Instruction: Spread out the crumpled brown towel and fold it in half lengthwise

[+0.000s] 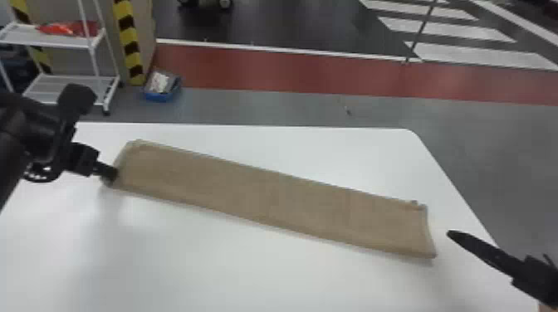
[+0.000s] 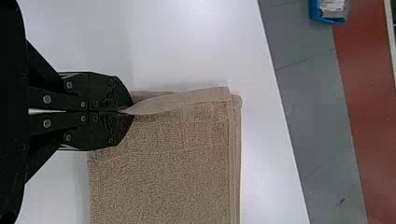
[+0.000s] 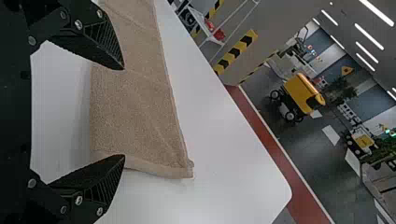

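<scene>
1. Head view: brown towel (image 1: 265, 195), one, laid out as a long, flat, narrow strip on the white table (image 1: 232, 269), slanting from the far left down to the nearer right.
2. Left gripper (image 1: 111, 175), one, at the towel's left end.
3. Left wrist view: left gripper (image 2: 126, 112) drawn narrow, a pinch of the towel's edge between its fingers; stacked layers show along the towel's side.
4. Right gripper (image 1: 481, 251), one, beyond the towel's right end, near it.
5. Right wrist view: right gripper (image 3: 123, 112) spread wide, nothing between its fingers.
6. Background, head view: blue bin (image 1: 160, 96) on the floor past the table; white rack (image 1: 20, 37) to its left, red item (image 1: 68, 28) on a shelf.
</scene>
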